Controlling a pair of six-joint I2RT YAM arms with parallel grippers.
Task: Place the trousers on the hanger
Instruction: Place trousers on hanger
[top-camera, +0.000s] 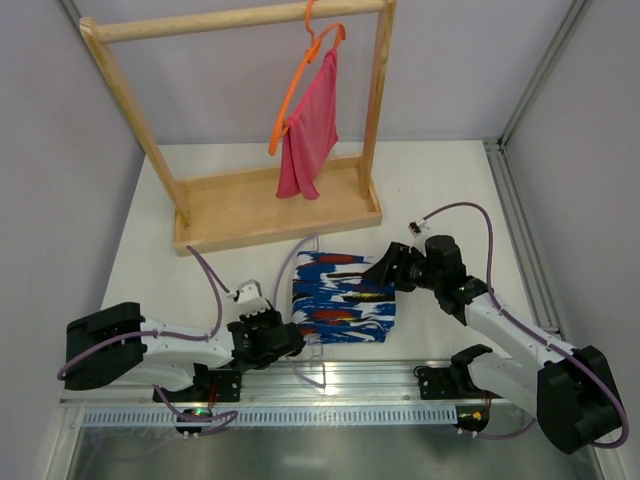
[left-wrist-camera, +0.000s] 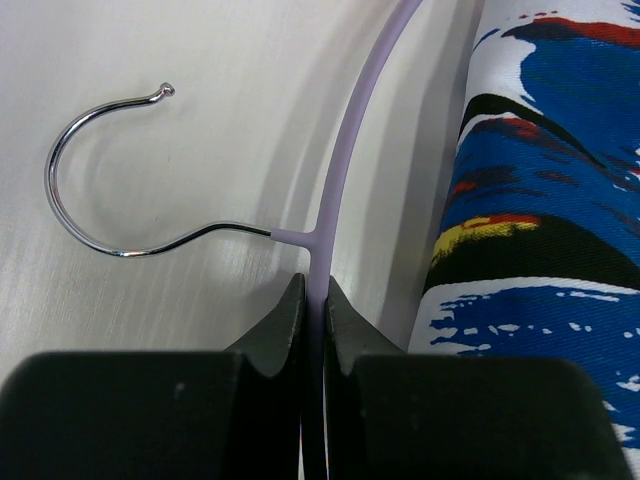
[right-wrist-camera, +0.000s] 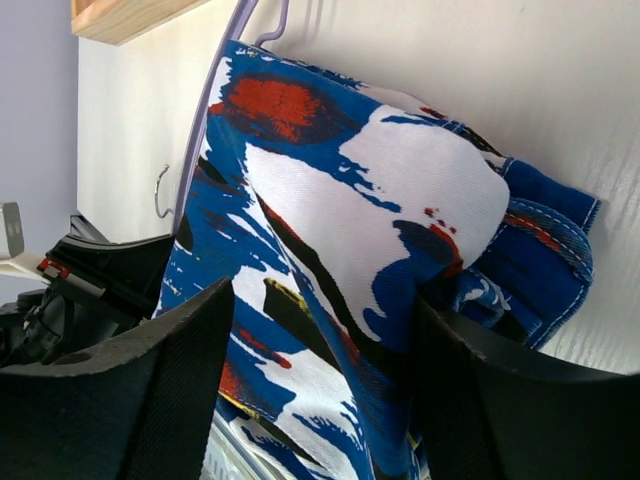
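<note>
left claw (left-wrist-camera: 313, 285) pinching hanger (left-wrist-camera: 340, 150) | right claw (right-wrist-camera: 326, 302) spread astride trousers (right-wrist-camera: 380, 190) | hook (left-wrist-camera: 120, 254): left wrist view, not top

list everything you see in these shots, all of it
trousers: one, blue, white, red, black print, folded mid-table
lilac hanger: one, metal hook, along the trousers' left edge
orange hanger: one, on the rack's rail
pink cloth: one, draped on the orange hanger
wooden rack: one, pale, far side
table: one, white
left end effector: black, shut on the lilac hanger
right end effector: black, open astride the trousers
</note>
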